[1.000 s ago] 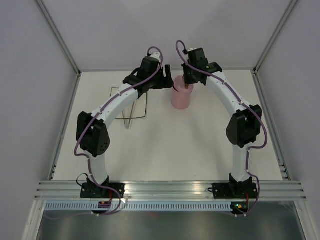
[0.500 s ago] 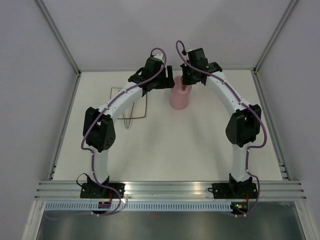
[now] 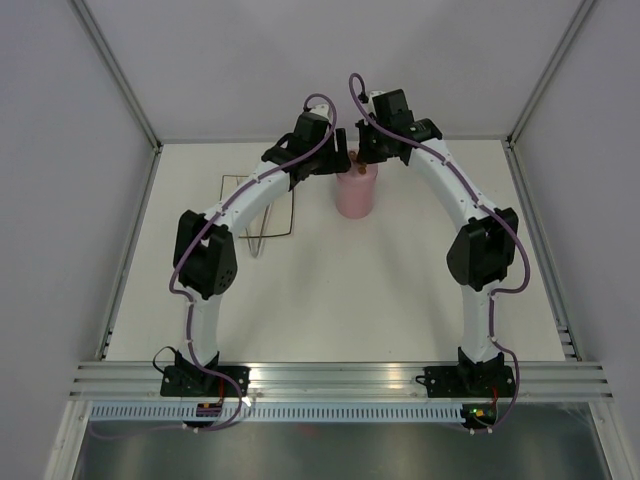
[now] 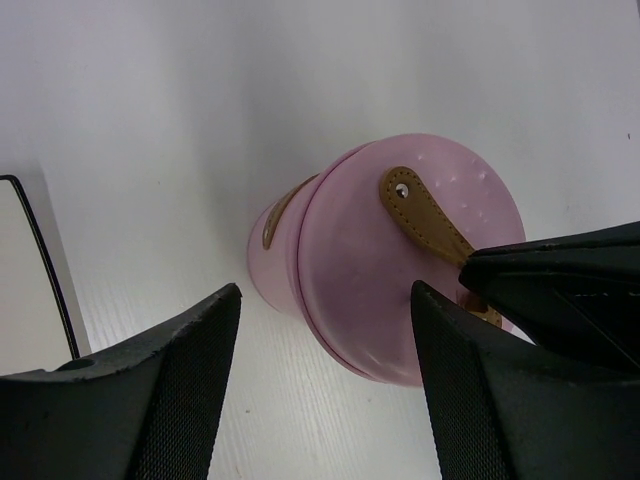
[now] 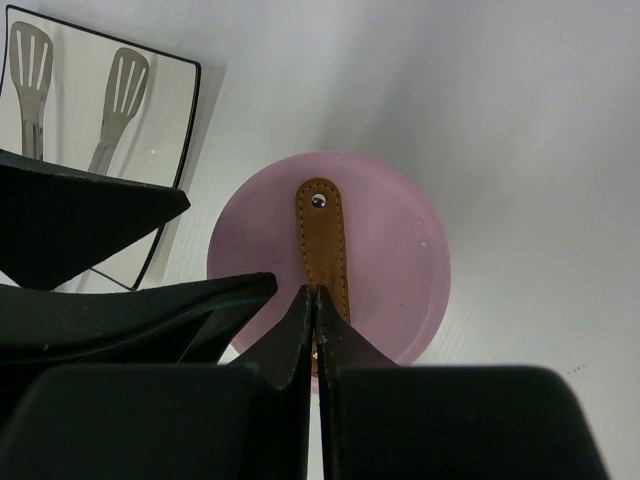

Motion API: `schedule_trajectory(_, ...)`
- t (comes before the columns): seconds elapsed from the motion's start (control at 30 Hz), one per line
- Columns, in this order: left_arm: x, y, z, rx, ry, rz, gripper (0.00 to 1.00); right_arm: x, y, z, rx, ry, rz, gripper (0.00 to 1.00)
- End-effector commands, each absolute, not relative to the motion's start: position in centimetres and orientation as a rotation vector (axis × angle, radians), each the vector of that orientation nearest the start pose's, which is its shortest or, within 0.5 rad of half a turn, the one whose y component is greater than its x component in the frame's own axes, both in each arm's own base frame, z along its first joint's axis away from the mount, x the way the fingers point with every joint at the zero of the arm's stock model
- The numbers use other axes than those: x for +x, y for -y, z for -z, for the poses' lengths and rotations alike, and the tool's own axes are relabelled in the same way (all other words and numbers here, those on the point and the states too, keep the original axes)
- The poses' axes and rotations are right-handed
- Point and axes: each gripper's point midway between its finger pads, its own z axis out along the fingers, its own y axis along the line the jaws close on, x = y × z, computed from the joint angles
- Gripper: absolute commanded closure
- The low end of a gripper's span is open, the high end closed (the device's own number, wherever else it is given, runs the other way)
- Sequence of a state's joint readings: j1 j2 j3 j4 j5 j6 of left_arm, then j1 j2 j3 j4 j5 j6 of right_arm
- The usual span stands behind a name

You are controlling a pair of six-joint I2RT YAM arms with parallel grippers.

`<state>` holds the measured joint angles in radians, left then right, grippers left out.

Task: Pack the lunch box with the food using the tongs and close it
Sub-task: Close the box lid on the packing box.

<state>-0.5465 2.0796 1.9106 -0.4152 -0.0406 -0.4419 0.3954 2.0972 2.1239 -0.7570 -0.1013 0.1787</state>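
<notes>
The pink lunch box (image 3: 356, 198) stands upright at the back of the table with its round lid (image 5: 390, 255) sitting on top. My right gripper (image 5: 316, 292) hangs above it, shut on the lid's brown handle (image 5: 322, 235). My left gripper (image 4: 325, 300) is open at the box's left side, and the box (image 4: 330, 290) lies just ahead between its fingers (image 4: 190, 370) without touching them. The silvery tongs (image 5: 122, 85) lie on the plate to the left. No food shows in any view.
A flat white plate with a black rim (image 3: 226, 184) lies left of the box, and the tongs (image 3: 262, 238) stick out over its near edge. The enclosure's back wall stands close behind both grippers.
My left arm has swung right and closed in on the box's side, with its jaws slightly narrower. The box and lid have shifted a little to the left under the right gripper.
</notes>
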Motion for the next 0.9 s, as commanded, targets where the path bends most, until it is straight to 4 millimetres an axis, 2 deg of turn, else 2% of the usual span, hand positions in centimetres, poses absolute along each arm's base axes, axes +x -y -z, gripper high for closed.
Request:
schedule_trajectory(0.0,50.9,31.0,-19.5,0.055,-2.179,0.494,0.27,50.7,-24.8,-22.7,-0.317,-2.259,-0.458,0.99)
schedule_trajectory(0.17,50.8,31.1,-18.1,0.064,-2.214,0.504,0.28,50.3,-24.1,-19.5,-0.313,-2.346,-0.414,1.00)
schedule_trajectory(0.33,50.2,31.0,-16.0,0.067,-2.264,0.492,0.30,49.6,-23.9,-19.1,-0.315,-2.361,-0.419,1.00)
schedule_trajectory(0.4,50.0,30.8,-15.9,0.067,-2.267,0.483,0.31,49.4,-24.0,-19.1,-0.292,-2.365,-0.430,0.97)
schedule_trajectory(0.5,49.6,30.4,-15.6,0.072,-2.267,0.441,0.31,49.2,-24.5,-20.7,-0.280,-2.335,-0.484,0.74)
schedule_trajectory(0.53,49.5,30.5,-15.5,0.079,-2.266,0.436,0.31,49.1,-24.5,-22.0,-0.272,-2.308,-0.495,0.63)
schedule_trajectory(0.57,49.5,30.4,-15.5,0.082,-2.265,0.433,0.31,49.4,-24.6,-23.3,-0.263,-2.275,-0.506,0.46)
schedule_trajectory(0.63,49.5,30.4,-15.5,0.088,-2.265,0.432,0.31,49.7,-24.4,-26.3,-0.211,-2.217,-0.535,0.36)
schedule_trajectory(0.67,49.4,30.5,-15.5,0.091,-2.265,0.432,0.31,49.8,-24.2,-27.2,-0.184,-2.202,-0.549,0.35)
schedule_trajectory(0.7,49.5,30.5,-15.8,0.094,-2.257,0.434,0.31,50.3,-23.1,-28.4,-0.134,-2.180,-0.559,0.35)
schedule_trajectory(0.77,49.5,30.4,-16.0,0.092,-2.254,0.430,0.31,51.0,-22.1,-30.4,-0.029,-2.137,-0.617,0.42)
schedule_trajectory(0.8,49.6,30.4,-16.2,0.095,-2.247,0.429,0.31,51.4,-20.5,-31.9,0.015,-2.095,-0.621,0.50)
schedule_trajectory(0.83,49.6,30.4,-16.4,0.095,-2.242,0.429,0.31,51.9,-19.9,-32.2,0.037,-2.065,-0.623,0.68)
schedule_trajectory(0.87,49.6,30.4,-16.5,0.096,-2.240,0.427,0.31,52.1,-19.2,-32.5,0.063,-2.047,-0.610,0.76)
